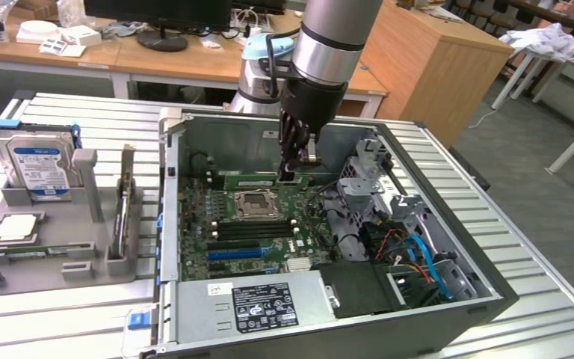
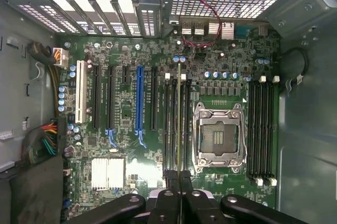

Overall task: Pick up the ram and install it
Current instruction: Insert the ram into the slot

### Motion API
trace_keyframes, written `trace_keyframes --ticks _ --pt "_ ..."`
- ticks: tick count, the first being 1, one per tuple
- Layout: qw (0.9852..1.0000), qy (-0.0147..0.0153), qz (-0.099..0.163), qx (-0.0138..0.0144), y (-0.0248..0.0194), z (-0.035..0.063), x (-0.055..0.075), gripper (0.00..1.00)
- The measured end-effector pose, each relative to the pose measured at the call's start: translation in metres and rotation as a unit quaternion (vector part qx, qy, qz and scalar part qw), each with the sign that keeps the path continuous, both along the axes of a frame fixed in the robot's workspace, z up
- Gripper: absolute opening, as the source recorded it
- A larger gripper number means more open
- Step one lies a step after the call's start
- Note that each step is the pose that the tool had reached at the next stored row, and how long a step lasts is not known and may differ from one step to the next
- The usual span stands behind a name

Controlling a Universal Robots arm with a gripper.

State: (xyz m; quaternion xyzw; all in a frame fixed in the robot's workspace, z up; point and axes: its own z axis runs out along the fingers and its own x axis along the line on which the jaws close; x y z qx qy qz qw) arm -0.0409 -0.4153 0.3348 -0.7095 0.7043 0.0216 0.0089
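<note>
Jaws pinch the ram [image 2: 179,124] edge-on, arm [image 1: 332,45] upright over motherboard [image 2: 124,124]

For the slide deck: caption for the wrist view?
Gripper shut on the ram, edge-on over black memory slots beside the CPU socket.

Bright, even room light, soft shadows. The case [image 1: 486,292] interior sits shaded (walls darkest); worktop [image 1: 68,321] slats gleam.

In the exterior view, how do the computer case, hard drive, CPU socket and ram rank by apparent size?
1. computer case
2. hard drive
3. CPU socket and ram: too close to rank; the ram looks longer, the socket wider.
</note>
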Motion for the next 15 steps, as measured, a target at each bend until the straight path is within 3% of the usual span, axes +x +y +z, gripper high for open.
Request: trace_keyframes --ticks 10,15 --pt "1.0000 0.0000 0.000 -0.0001 0.0000 -0.0001 0.0000 0.12" --pt "1.0000 0.0000 0.000 0.0000 0.0000 -0.0047 0.0000 0.12"
